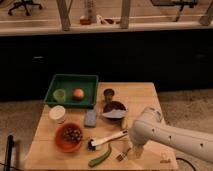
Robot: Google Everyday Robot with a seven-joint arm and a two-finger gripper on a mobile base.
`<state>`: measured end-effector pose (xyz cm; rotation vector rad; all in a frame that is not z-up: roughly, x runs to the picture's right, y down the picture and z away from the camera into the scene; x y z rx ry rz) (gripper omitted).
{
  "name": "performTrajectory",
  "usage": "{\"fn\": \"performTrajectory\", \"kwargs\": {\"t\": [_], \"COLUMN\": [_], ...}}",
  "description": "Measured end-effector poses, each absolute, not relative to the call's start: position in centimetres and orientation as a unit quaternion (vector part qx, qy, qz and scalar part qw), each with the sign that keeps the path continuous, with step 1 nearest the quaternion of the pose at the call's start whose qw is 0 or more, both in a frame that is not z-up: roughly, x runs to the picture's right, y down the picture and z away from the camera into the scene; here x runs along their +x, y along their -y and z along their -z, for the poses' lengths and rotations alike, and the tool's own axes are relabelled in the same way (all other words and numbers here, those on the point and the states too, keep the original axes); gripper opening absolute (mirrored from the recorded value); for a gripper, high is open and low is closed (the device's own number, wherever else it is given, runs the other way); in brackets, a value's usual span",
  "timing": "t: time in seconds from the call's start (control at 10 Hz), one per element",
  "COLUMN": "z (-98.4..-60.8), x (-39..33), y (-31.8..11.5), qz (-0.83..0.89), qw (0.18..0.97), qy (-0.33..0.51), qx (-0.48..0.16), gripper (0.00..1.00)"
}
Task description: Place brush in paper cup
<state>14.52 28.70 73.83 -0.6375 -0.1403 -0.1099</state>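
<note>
Gripper (pixel 135 151): low over the table (pixel 142 100) near its front edge, just right of the fork (pixel 122 156); grip state cannot be told.
Brush (pixel 111 139): flat on the table, dark head beside the orange bowl (pixel 57 139), handle end near the gripper.
Arm (pixel 175 139): enters from the right.

Light wooden table (pixel 145 95): green plastic tray (pixel 71 82) back left, holding small green cup (pixel 60 94) and round orange fruit (pixel 78 93). Small dark cup (pixel 108 93) right of tray, dark bowl (pixel 114 109) before it. White paper cup (pixel 57 113) and grey-blue sponge (pixel 90 117) before tray. Orange bowl (pixel 68 137) front left, white-handled brush (pixel 108 140) to its right. Green curved vegetable (pixel 100 156) and metal fork (pixel 122 155) before brush. Gripper (pixel 134 150) just right of fork.
</note>
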Motion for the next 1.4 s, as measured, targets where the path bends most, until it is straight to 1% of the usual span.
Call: {"fn": "performTrajectory", "kwargs": {"t": [0.2, 0.5, 0.9, 1.4], "z": [-74.4, -73.5, -72.2, -72.7], "x": [14.4, 13.3, 9.7, 5.8], "y": [-29.2, -28.8, -28.8, -28.2], "qz": [0.055, 0.066, 0.104, 0.165], "qw": [0.946, 0.946, 0.942, 0.929], "qy": [0.075, 0.087, 0.111, 0.125], "qx": [-0.312, -0.304, -0.300, -0.308], "gripper": [0.80, 0.80, 0.80, 0.80]}}
